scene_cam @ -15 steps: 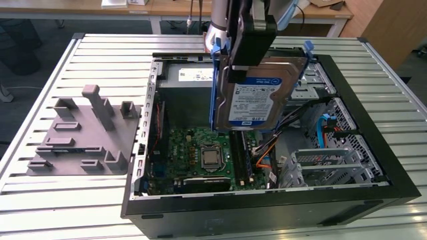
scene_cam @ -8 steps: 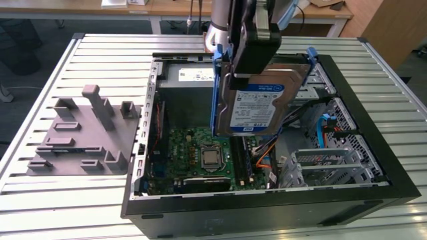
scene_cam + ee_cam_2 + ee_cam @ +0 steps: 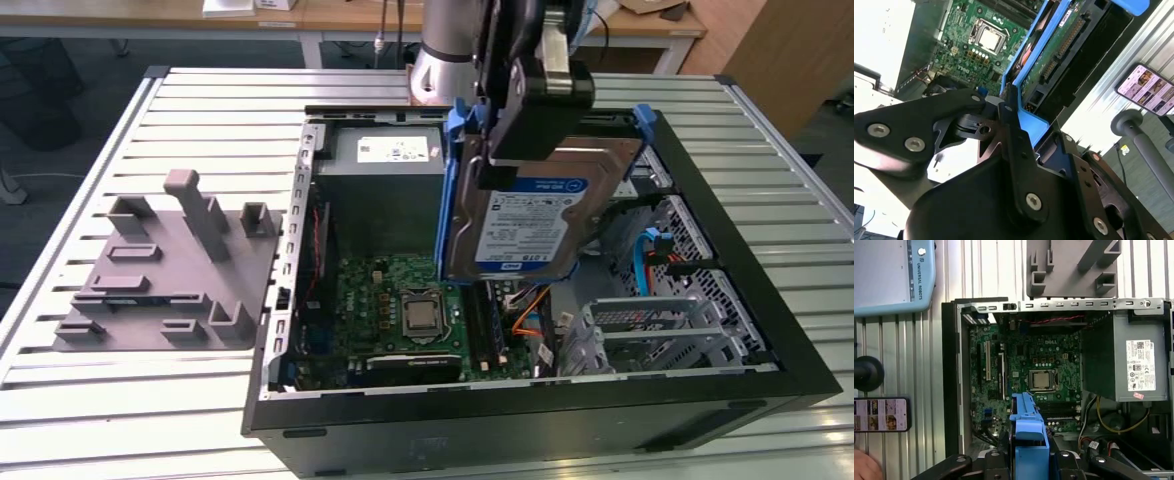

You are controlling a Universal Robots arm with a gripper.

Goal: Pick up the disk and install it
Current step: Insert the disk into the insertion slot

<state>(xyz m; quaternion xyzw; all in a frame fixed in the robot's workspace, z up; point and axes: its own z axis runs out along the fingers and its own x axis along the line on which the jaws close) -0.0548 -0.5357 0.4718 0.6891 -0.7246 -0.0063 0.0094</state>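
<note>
Claw (image 3: 514,160) clamps the flat silver blue-framed disk (image 3: 527,225) by its frame edge above the open black computer case (image 3: 534,415); likely rigid, weighty, shock-sensitive.

The disk (image 3: 531,215), a silver hard drive with a white-and-blue label and blue carrier frame, hangs in the air, nearly upright. Its label faces the exterior view, above the middle of the open computer case (image 3: 534,425).

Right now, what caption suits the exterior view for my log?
Gripper holds the disk upright over the open computer case, above its motherboard; grey fixture block sits at the exterior view's left.
</note>
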